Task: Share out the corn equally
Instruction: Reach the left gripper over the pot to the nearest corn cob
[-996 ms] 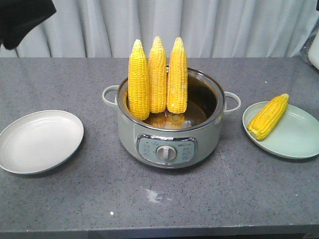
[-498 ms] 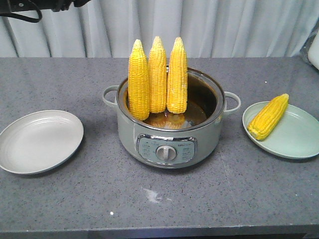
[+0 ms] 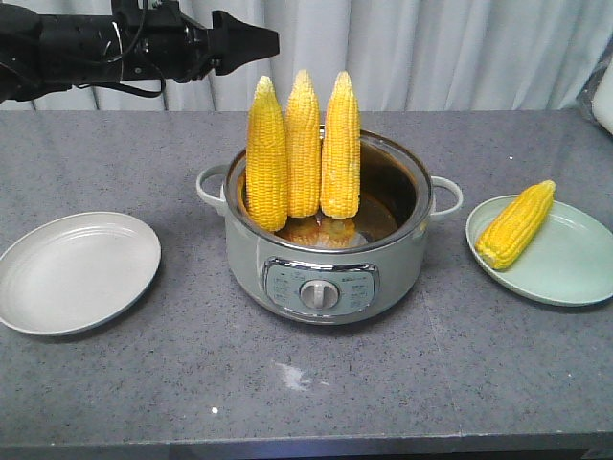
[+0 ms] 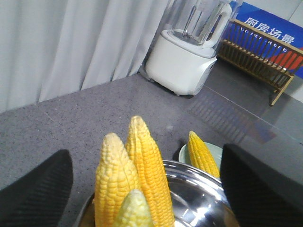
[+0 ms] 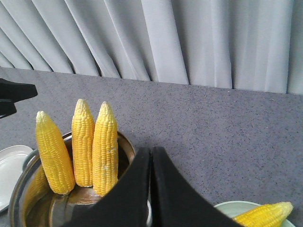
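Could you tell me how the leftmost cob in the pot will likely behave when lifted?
The leftmost cob looks rigid, so it should lift without bending. Its tapered tip may slip from a pinch. Standing against the middle cob, it might topple that one.

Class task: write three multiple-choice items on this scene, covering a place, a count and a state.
1. What does the lying corn cob rest on? A. a chopping board B. the pale green plate C. a bowl
2. How many corn cobs stand in the pot? A. two B. three C. five
3. The fingers of the left gripper are: A. open B. shut on a cob C. shut empty

Answers: 1 B, it lies across that plate; 2 B, three tips rise above its rim; 3 A, the wrist view shows them wide apart.
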Controlling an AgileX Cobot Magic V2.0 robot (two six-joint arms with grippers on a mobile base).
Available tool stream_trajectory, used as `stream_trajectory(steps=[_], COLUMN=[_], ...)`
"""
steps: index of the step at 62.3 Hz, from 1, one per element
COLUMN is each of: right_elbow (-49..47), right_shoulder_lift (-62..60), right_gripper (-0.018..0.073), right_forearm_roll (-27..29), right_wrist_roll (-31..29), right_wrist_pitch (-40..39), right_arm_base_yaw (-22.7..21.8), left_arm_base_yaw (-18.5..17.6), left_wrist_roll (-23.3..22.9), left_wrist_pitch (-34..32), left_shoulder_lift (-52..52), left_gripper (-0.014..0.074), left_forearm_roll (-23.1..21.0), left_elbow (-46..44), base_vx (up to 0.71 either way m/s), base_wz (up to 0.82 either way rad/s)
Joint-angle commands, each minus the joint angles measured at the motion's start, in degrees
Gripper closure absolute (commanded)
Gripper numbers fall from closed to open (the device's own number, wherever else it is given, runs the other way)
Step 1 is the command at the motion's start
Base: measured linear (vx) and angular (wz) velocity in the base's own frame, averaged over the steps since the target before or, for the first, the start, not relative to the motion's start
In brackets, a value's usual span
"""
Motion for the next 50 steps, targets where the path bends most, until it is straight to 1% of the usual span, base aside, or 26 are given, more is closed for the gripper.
stream_trajectory(steps=[1, 8, 19, 31, 42, 46, 50], right_elbow=[-1.5, -1.5, -1.5, -1.5, -1.5, -1.5, -1.5], right_shoulder_lift=[-2.1, -2.1, -2.1, -2.1, -2.1, -2.1, -2.1], right_gripper=[0.0564, 0.0564, 0.0564, 0.0564, 0.0564, 0.0564, 0.0564], right_forearm_roll=[2.5, 2.3, 2.1, 1.0, 0.9, 0.9, 0.9], right_wrist_roll=[-0.3, -0.3, -0.3, -0.3, -0.3, -0.3, -0.3], right_wrist_pitch=[1.7, 1.7, 1.6, 1.6, 1.6, 1.6, 1.6], right_arm_base_yaw=[-0.1, -0.1, -0.1, -0.1, -0.1, -0.1, -0.1], left_arm_base_yaw=[-0.3, -0.9, -2.3, -2.5, -2.5, -2.5, -2.5], left_wrist_roll=[-0.7, -0.7, -0.7, -0.7, -0.7, -0.7, -0.7], left_wrist_pitch=[0.4, -1.4, -1.7, -3.2, -6.6, -6.7, -6.7], left_shoulder_lift=[-1.8, -0.2, 1.1, 2.1, 3.1, 3.1, 3.0], left_gripper=[-0.0011, -0.0010, -0.0004, 0.0037, 0.0107, 0.0150, 0.0218], left_forearm_roll=[0.0, 0.1, 1.0, 1.0, 1.1, 1.1, 1.1], left_elbow=[-2.0, -2.0, -1.9, -1.9, -1.9, -1.9, -1.9], base_vx=[0.00, 0.00, 0.00, 0.00, 0.00, 0.00, 0.00], base_wz=[0.00, 0.00, 0.00, 0.00, 0.00, 0.00, 0.00])
